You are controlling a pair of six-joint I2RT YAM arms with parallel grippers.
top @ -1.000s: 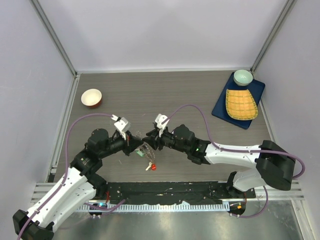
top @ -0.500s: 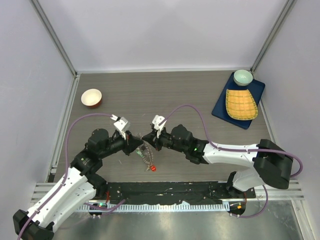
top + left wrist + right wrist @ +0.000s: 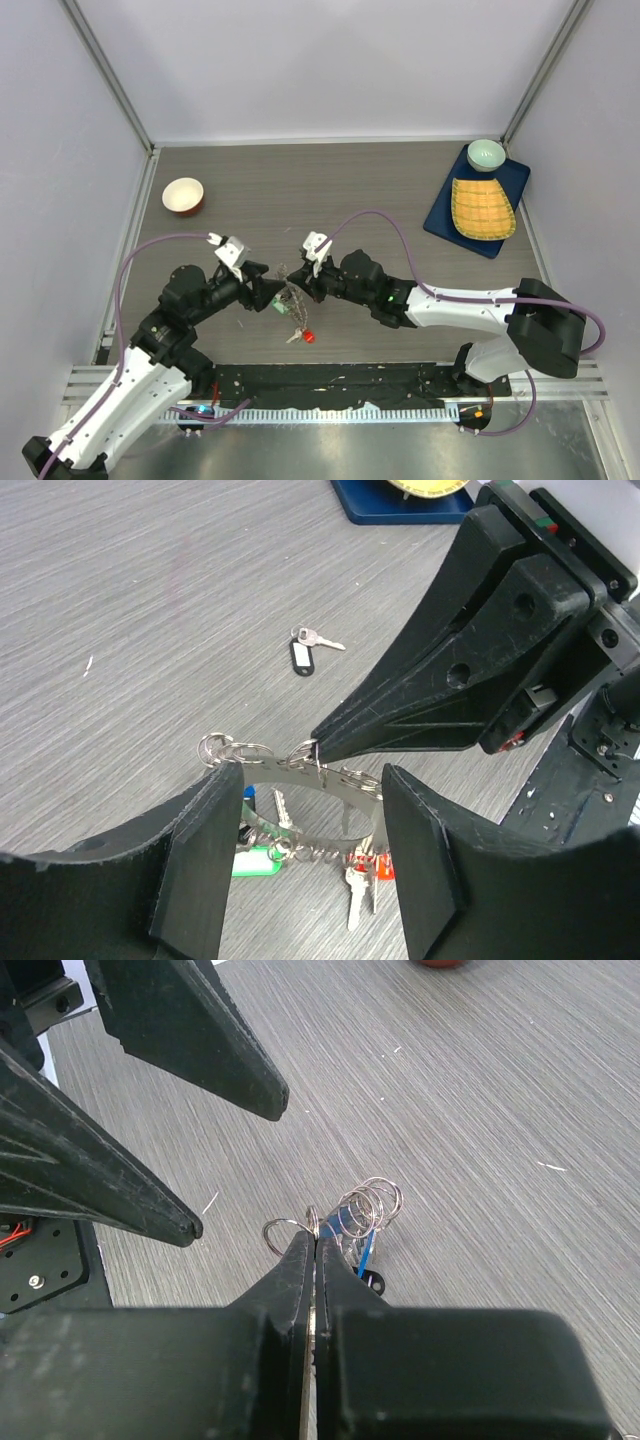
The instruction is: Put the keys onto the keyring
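Observation:
The keyring (image 3: 291,300) hangs just above the table centre, a grey metal band fringed with small rings and keys (image 3: 356,900). Green (image 3: 254,862), red and blue (image 3: 362,1245) tags dangle from it. My right gripper (image 3: 313,1238) is shut on the band's upper edge, and its tips (image 3: 322,745) show from the left wrist. My left gripper (image 3: 312,775) stands open, a finger on either side of the ring without pinching it. In the top view it (image 3: 263,291) sits just left of the right gripper (image 3: 299,287). A loose key with a black tag (image 3: 303,656) lies on the table beyond.
A red-brown bowl (image 3: 183,195) stands at the back left. A blue tray (image 3: 440,215) at the back right carries a yellow woven plate (image 3: 482,207) and a pale green bowl (image 3: 486,154). Both arms meet near the table centre, with purple cables arching above them.
My left gripper has opened and drawn back to the left. My right gripper has closed on the keyring, which now hangs from it and has shifted slightly.

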